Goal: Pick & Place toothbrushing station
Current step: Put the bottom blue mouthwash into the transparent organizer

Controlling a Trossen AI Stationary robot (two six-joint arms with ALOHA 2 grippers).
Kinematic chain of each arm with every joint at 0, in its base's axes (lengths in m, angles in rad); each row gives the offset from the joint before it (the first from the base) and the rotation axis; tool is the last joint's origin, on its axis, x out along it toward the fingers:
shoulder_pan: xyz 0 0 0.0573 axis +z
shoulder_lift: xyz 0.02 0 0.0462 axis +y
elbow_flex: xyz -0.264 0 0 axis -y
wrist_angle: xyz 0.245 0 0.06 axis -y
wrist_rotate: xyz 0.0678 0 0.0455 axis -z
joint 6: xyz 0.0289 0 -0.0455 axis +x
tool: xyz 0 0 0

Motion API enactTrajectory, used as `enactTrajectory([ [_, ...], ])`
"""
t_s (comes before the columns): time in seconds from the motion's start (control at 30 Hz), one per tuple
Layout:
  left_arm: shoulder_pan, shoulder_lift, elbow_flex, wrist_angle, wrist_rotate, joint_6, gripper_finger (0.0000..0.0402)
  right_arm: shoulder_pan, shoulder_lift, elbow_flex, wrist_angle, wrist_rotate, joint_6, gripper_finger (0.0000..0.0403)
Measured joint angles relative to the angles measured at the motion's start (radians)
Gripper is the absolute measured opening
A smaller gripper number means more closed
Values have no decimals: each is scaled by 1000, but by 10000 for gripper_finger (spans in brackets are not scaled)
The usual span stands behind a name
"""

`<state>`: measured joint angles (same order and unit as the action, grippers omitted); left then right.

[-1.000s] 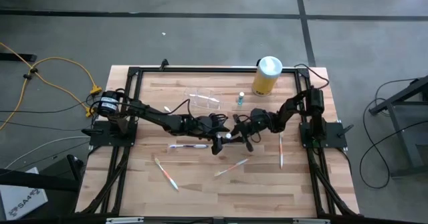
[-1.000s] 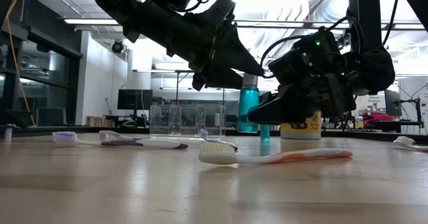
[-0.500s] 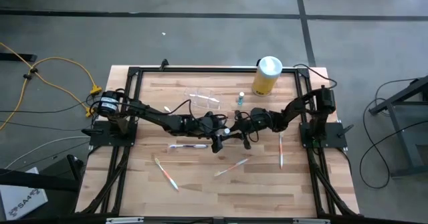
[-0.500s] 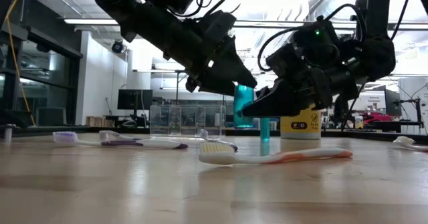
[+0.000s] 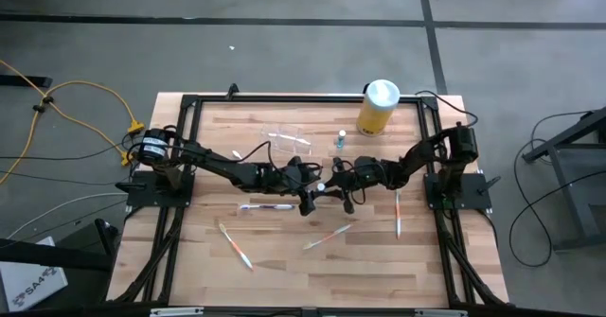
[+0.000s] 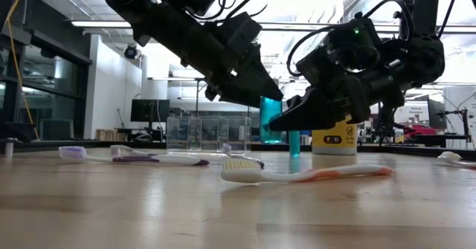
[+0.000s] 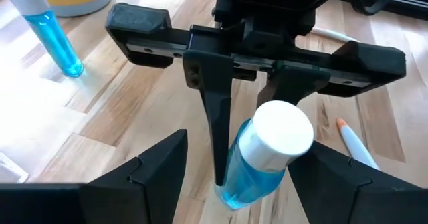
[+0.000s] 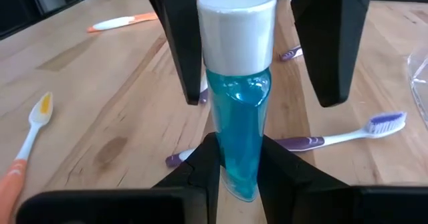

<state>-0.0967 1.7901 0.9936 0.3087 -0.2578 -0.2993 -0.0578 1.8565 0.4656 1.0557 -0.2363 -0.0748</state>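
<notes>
- Blue liquid in a slim clear bottle with a white cap sits clamped in the right gripper, held mid-air over the wooden table, looks like a handoff.
- Left gripper has its jaws spread wide around that bottle's cap end, not squeezing yet.
- Small see-through plastic holder, the toothbrushing station, stands just behind the bottle toward the far edge, untouched.
- Yellow canister with white lid is further back and right of the bottle; a purple toothbrush and an orange toothbrush lie in front.
- Room behind: lab with monitors and ceiling lights.
</notes>
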Motion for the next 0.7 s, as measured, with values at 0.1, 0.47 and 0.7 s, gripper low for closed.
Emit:
enactTrajectory([
  [0.1, 0, 0, 0, -15, -2, -2, 237, -1, 0, 0, 0, 2, 0, 68],
  [0.47, -1, 0, 2, -18, 24, -6, 207, -1, 0, 0, -6, 3, 2, 68],
  [0.7, 26, -1, 66, -165, 87, -14, 207, -1, 0, 0, -8, 3, 3, 68],
])
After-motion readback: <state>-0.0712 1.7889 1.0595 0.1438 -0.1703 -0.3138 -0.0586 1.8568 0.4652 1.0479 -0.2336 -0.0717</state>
